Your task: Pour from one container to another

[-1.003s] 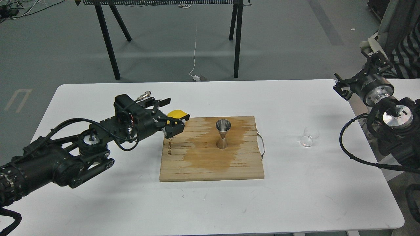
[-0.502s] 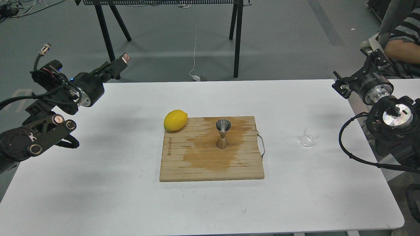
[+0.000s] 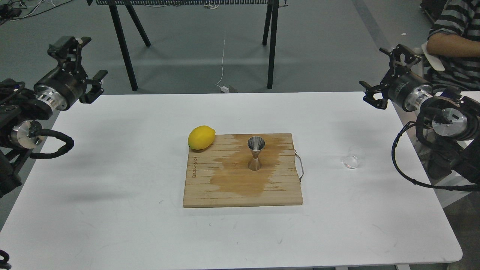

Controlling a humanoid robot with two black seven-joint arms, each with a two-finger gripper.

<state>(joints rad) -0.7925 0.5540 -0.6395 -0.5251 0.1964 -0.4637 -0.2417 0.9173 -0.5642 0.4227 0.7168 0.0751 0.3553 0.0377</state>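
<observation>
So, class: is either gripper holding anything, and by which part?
Nothing is held. The left gripper and right gripper are both open, away from glass cup and jigger.

Shiny steel jigger (image 3: 255,153), clear glass cup (image 3: 353,158), stained wooden board (image 3: 240,187), matt white table (image 3: 131,180)

Single head view, high, facing forward and down over the table (image 3: 112,210).

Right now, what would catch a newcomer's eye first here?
A bright yellow lemon sits at the far left corner of a stained wooden cutting board, mid-table. A shiny hourglass-shaped steel jigger stands upright on the board. A small clear glass cup sits alone to its right.
</observation>
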